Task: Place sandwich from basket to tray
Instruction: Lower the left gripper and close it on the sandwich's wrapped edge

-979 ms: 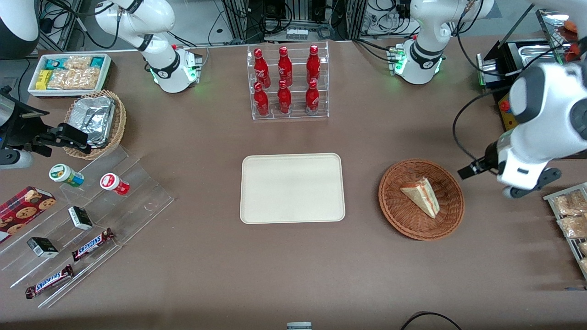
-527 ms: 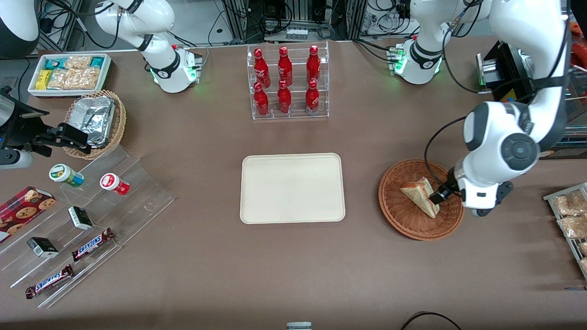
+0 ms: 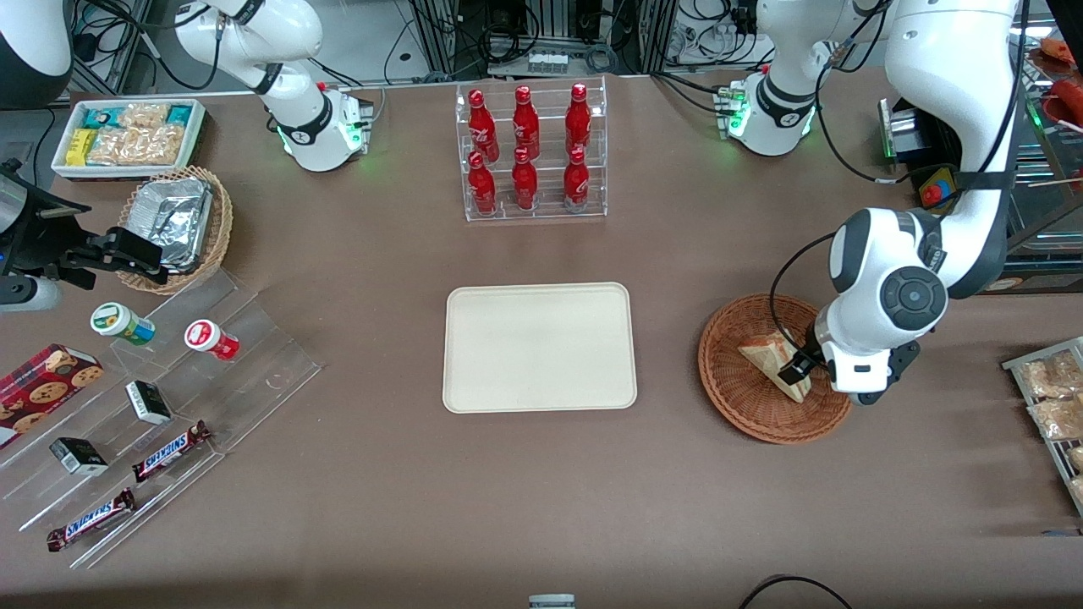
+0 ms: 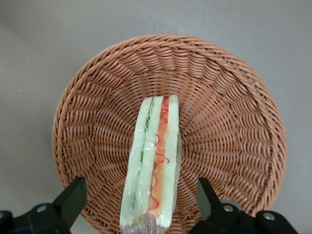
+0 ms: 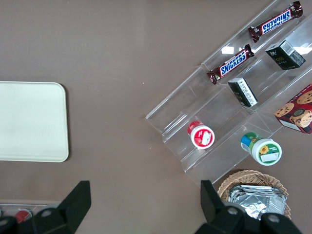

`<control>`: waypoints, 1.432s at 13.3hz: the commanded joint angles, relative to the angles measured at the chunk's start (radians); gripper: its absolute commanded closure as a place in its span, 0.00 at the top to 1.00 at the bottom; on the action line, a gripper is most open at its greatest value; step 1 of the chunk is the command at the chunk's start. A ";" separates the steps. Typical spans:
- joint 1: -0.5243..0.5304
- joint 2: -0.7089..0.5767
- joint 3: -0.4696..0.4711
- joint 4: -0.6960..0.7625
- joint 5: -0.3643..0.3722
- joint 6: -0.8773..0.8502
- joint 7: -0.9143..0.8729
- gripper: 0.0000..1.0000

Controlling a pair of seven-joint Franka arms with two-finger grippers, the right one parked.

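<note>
Gripper (image 4: 141,204) moved lower over basket (image 4: 97,92), jaws spread, sandwich (image 4: 152,161) between them

My gripper (image 4: 139,207): rear parts cut off by the frame edge. Sandwich (image 4: 152,163) near end likewise cut off. From the front, my wrist hides part of the basket (image 3: 736,385).

The gripper (image 4: 139,207) is now down over the basket (image 3: 736,397), its open fingers (image 4: 73,197) straddling the sandwich (image 3: 772,359), no longer beside the basket.
</note>
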 commanded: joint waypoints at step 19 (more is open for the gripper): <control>-0.022 0.011 -0.018 -0.085 -0.032 0.155 -0.037 1.00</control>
